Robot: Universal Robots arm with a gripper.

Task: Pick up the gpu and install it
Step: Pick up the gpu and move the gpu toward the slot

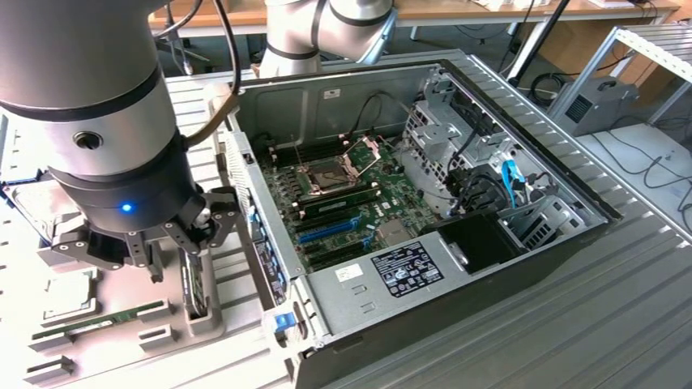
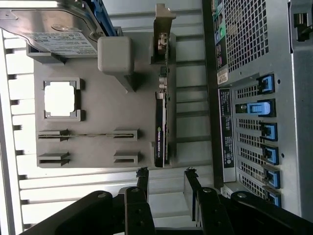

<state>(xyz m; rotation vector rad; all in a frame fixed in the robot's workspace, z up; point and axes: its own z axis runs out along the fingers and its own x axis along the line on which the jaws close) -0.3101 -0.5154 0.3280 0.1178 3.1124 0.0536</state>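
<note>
- Nearest the camera, at the exterior view's left, the robot arm (image 1: 108, 121) hangs over a grey parts tray (image 2: 98, 93). Its fingers (image 2: 143, 182) are partly open and hold nothing, and they touch none of the tray's contents.
- Just below and beyond the fingers, the gpu (image 2: 160, 132) stands on its long edge in a slot on the side of the tray that faces the computer. Its silvery bracket is at the end farthest from the fingers.
- The step in hand appears to be the approach for the pick. The card sits in its holder and no part of the install has begun.
- A grasp from here calls for one finger on each flat face of the thin card. In the wrist view the card already lies roughly in line with the gap between them. The descent should be square, so the fingers close on the card and not on the tray's holder.
- Also on the tray, and best left untouched, are a processor (image 2: 59, 100), a thin memory stick (image 2: 88, 134) and a silver hard drive (image 2: 54, 22).
- Farther right, the open computer case (image 1: 324, 97) lies on its side on the ribbed metal surface (image 1: 562, 332). Its motherboard (image 1: 346, 190) is exposed, with blue expansion slots (image 1: 324, 231) near the wall closest to the tray.
- Seating the card will likely call for lining its lower edge up with a slot and its bracket up with the rear openings.
- At the far edge stands a wooden desk (image 1: 487, 10).
</note>
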